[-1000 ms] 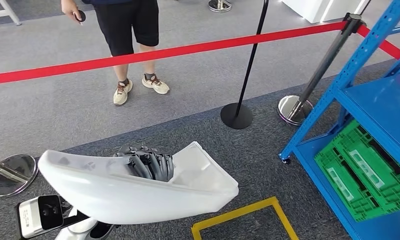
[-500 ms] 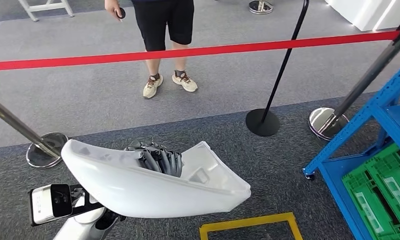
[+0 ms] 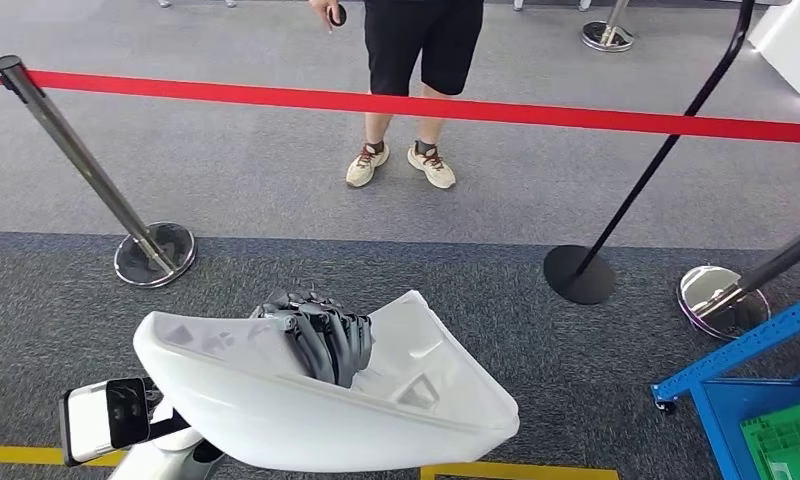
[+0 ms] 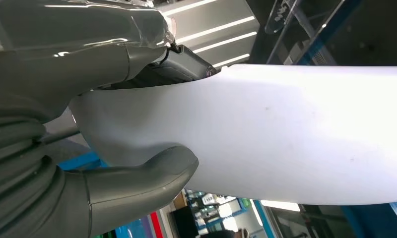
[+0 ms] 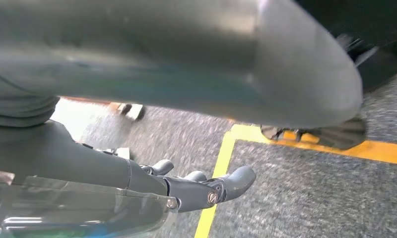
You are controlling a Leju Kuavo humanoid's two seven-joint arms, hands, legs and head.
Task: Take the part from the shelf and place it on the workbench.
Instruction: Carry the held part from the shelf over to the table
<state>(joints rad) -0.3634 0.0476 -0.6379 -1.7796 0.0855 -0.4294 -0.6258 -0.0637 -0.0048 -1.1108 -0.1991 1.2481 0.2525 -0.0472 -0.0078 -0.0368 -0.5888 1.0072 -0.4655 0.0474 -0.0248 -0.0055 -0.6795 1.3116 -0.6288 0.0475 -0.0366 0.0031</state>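
- The robot's left hand point(image 3: 316, 335) is gripping a large white curved part point(image 3: 326, 400), carrying it low in front of its body, off the shelf and not yet on any workbench.
- The dark fingers point(image 3: 328, 340) are hooking over the part's upper rim into its hollow side, while in the left wrist view the thick grey thumb point(image 4: 152, 173) is pressing on the smooth outer shell point(image 4: 286, 129); this pinch across the wall is likely what is keeping the wide shell from tipping.
- The right hand point(image 5: 206, 188) is hanging toward the grey carpet point(image 5: 305, 198) beside a yellow floor line point(image 5: 216, 173), holding nothing, its fingers loosely apart.
- A blue shelf corner point(image 3: 746, 360) with a green crate point(image 3: 786, 445) is sitting at the far right edge.
- A red barrier rope point(image 3: 476, 108) on posts is running across ahead, keeping a person point(image 3: 416, 60) standing beyond it, apart from the robot.
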